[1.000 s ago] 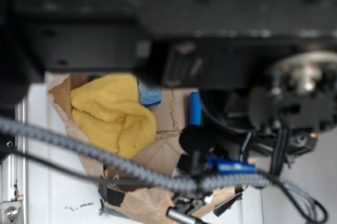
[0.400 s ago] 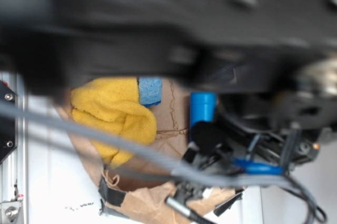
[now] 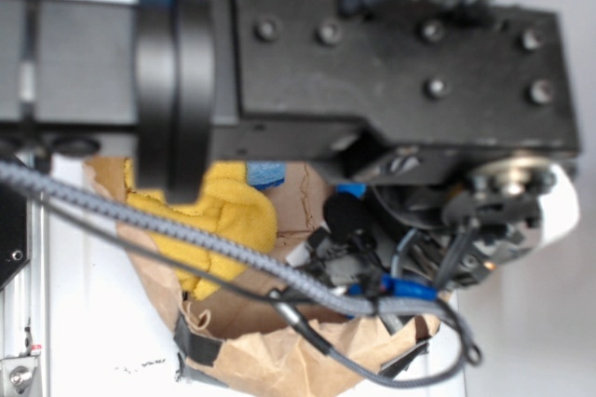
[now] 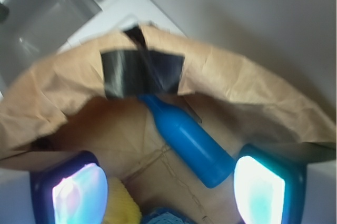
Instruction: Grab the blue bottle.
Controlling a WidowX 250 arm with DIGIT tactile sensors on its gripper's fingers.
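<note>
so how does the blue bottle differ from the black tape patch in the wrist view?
The blue bottle is a rounded blue cylinder tapering to a neck; the black tape patch is flat and glossy. The bottle lies loose and diagonal; the tape is stuck down. Both are on the brown paper.

Crumpled brown paper (image 4: 247,92) bag standing open on a white table (image 3: 93,322), patched with black tape (image 4: 142,71). In the bag: blue bottle (image 4: 189,142), yellow cloth (image 3: 233,215), blue sponge (image 3: 267,174).
</note>
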